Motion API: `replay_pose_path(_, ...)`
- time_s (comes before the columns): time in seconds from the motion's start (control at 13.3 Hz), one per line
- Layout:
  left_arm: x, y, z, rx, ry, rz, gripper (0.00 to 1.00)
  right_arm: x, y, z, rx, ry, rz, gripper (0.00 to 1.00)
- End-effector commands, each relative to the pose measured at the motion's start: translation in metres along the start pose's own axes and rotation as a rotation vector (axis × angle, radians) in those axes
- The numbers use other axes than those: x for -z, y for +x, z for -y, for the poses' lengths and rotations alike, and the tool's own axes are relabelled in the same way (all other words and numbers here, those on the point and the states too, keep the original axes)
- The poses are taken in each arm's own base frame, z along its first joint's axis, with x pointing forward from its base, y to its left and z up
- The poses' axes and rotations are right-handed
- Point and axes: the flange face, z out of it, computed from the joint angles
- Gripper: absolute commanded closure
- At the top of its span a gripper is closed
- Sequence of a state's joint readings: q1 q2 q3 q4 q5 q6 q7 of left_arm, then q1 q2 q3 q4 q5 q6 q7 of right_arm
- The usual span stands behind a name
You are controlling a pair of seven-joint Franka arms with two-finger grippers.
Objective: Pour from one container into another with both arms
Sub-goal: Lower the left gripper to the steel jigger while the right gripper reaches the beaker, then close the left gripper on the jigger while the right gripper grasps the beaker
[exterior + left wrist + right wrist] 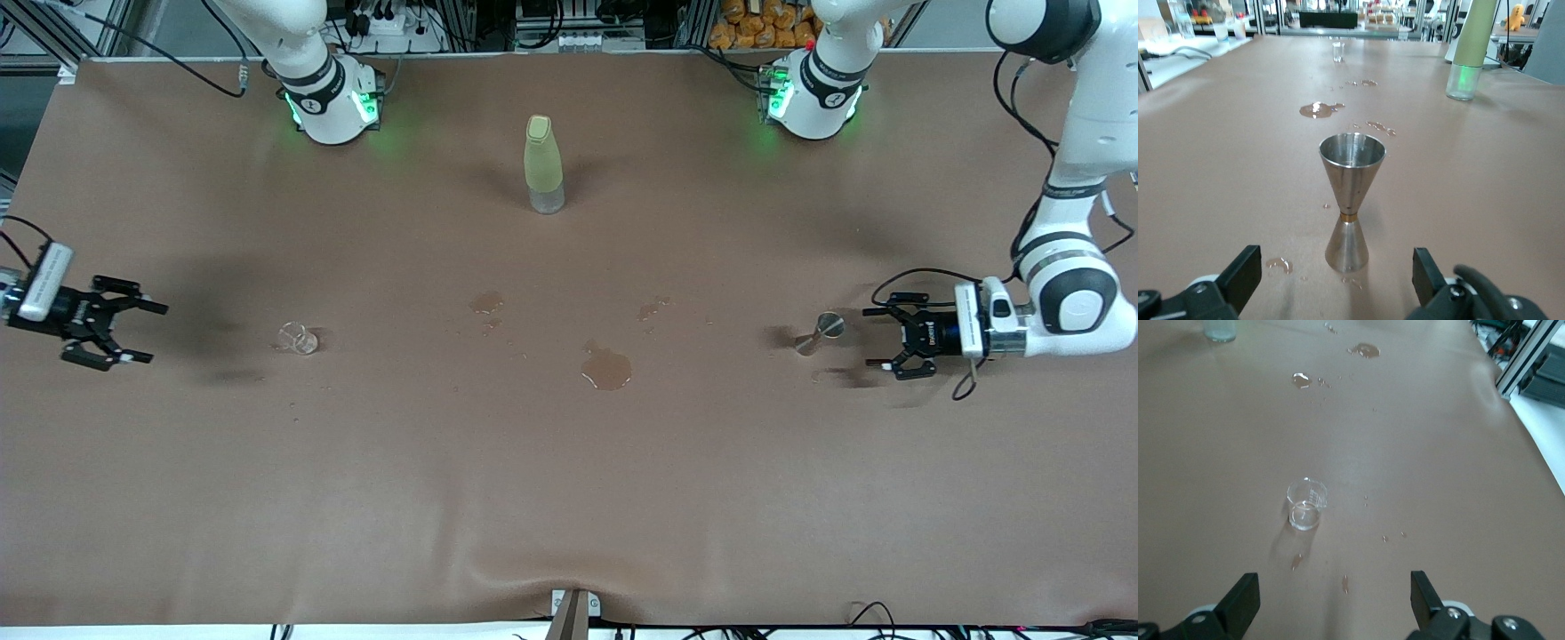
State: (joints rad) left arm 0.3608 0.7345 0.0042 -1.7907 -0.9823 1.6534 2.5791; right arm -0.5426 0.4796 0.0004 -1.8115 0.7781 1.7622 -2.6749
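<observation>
Seen from the front, running from the right arm's end of the table to the left arm's. Right gripper (140, 332): fingers spread apart, empty, high near the table's edge, aimed at the glass cup (298, 338). The cup stands upright on the brown table cover (356, 498), well apart from the gripper; it is clear, thin-walled and probably light, fragile and slippery, so a gentle hold across its mid-wall seems best. At the middle lie spilled puddles (607, 369); farther from the front camera stands the yellow-green bottle (542, 164). Toward the left arm's end stands the metal jigger (820, 332), upright on its smaller cone. It looks rigid and smooth and may tip easily; the narrow waist offers the surest hold. Left gripper (880, 338): fingers apart, empty, just beside the jigger, not touching.
</observation>
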Motion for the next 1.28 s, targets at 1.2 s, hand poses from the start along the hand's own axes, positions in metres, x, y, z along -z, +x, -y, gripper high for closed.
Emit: replay_pose_path(1.2,-0.068,-0.020,-0.006,-0.007,0.048,-0.111,0.36,-0.158,-0.093,0.098,0.072,-0.195,-0.477,0.00)
